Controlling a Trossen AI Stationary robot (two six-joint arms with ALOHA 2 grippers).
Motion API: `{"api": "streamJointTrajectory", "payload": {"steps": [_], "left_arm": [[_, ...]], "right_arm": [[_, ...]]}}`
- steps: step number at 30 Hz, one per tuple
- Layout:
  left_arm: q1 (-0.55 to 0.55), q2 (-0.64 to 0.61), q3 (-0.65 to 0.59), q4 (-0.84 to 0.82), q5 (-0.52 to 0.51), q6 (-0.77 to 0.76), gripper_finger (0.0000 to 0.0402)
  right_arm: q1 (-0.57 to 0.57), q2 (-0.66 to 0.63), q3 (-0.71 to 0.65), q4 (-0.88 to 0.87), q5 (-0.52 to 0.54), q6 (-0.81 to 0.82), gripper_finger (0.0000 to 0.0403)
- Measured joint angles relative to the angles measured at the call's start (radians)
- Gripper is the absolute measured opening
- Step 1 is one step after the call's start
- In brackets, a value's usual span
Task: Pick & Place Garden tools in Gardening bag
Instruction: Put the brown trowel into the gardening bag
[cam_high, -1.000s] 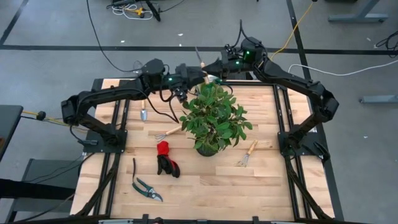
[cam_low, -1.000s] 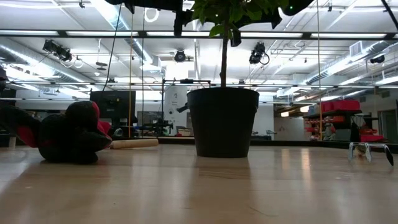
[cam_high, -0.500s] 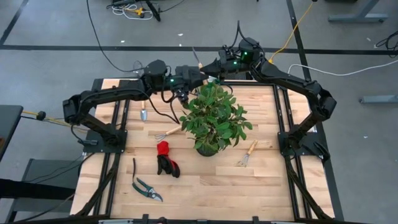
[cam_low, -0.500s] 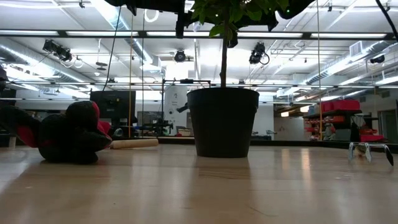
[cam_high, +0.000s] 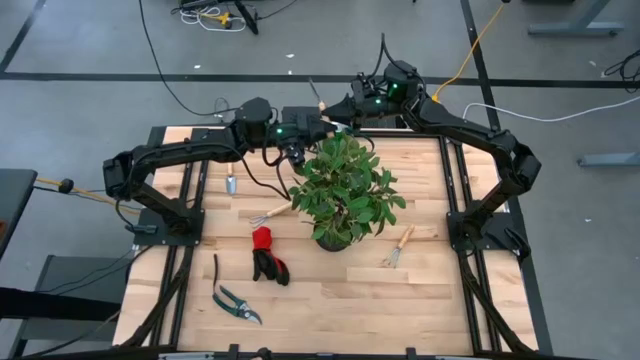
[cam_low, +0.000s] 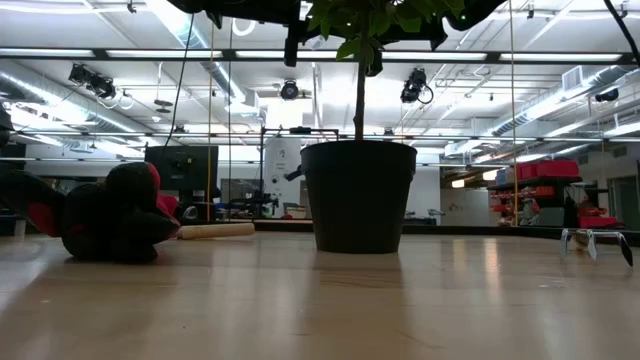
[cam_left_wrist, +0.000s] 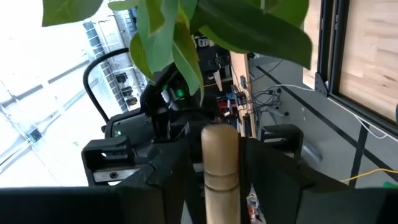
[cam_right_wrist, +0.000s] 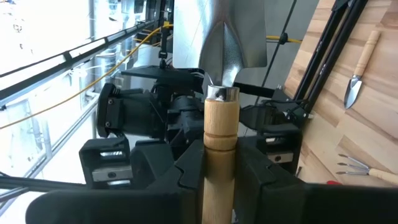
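Holding still beside the right gripper (cam_high: 345, 108) above the table's far edge, the left gripper (cam_high: 318, 122) is narrowing its fingers around the wooden-handled trowel (cam_right_wrist: 225, 68) the right one is pinching, suggesting a handover.

Wooden table (cam_high: 420, 290): potted plant (cam_high: 342, 190), gloves (cam_high: 267, 256), shears (cam_high: 233, 298), rakes (cam_high: 397, 247).

No readable text, labels, brand marks or nos. in any view. Tools, pot and arms show no legible markings; background room signage too small/blurred to make out.
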Motion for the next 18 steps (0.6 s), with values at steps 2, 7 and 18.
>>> {"api": "streamJointTrajectory", "payload": {"steps": [2, 7, 18], "left_arm": [[0.0, 0.0, 0.0, 0.0, -0.002, 0.0, 0.0164], [0.0, 0.0, 0.0, 0.0, -0.012, 0.0, 0.0163], [-0.019, 0.001, 0.0, 0.0, -0.016, 0.001, 0.0149]], "right_arm": [[0.008, 0.0, 0.0, 0.0, -0.001, 0.002, 0.0052], [0.028, 0.0, 0.0, 0.0, -0.002, 0.003, 0.0052], [0.032, 0.0, 0.0, 0.0, 0.01, 0.003, 0.0052]]}}
